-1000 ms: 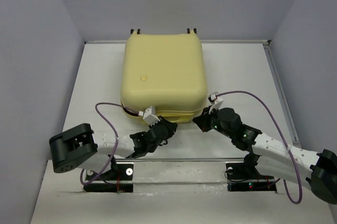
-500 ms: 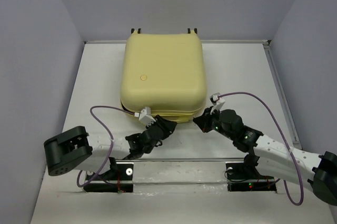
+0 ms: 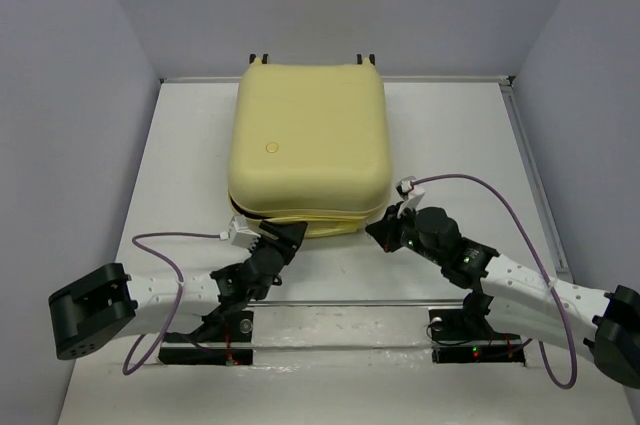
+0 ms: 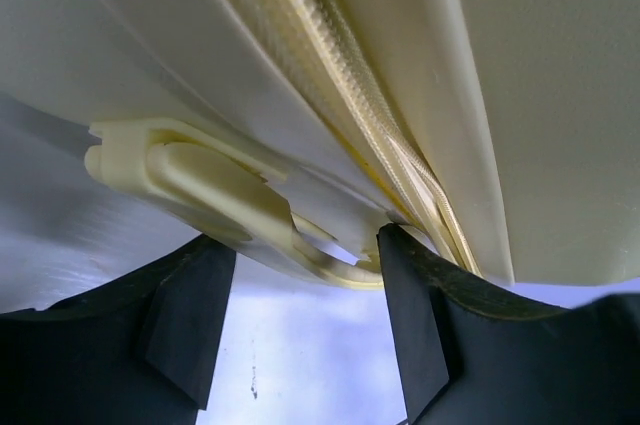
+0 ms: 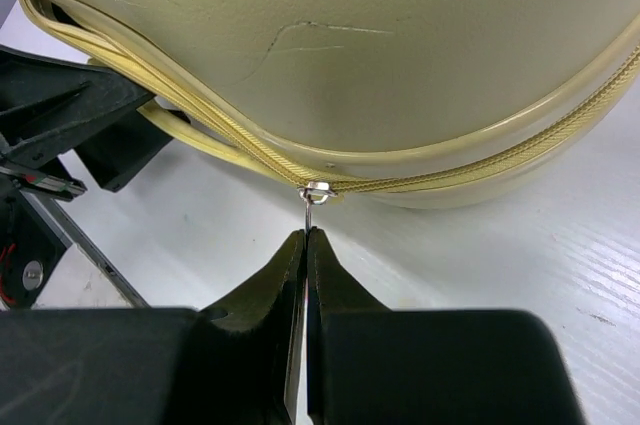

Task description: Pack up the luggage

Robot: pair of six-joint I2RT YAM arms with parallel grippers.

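The pale yellow luggage (image 3: 308, 140) lies flat on the table, lid down, with a small round emblem (image 3: 271, 148) on its shell. Its zipper seam (image 5: 250, 150) gapes along the near left part. My right gripper (image 3: 380, 230) (image 5: 307, 235) is shut on the metal zipper pull (image 5: 314, 200) at the near right corner. My left gripper (image 3: 290, 236) (image 4: 305, 290) is open at the near edge, its fingers (image 4: 415, 315) either side of the yellow carry handle (image 4: 210, 180), just below it.
Two black wheel brackets (image 3: 258, 59) show at the suitcase's far edge by the back wall. White table (image 3: 455, 135) stretches right and left of it. A metal rail (image 3: 340, 302) crosses the near edge by the arm bases.
My left arm has swung left and its gripper has slid left along the suitcase's near edge. My right gripper has barely moved.
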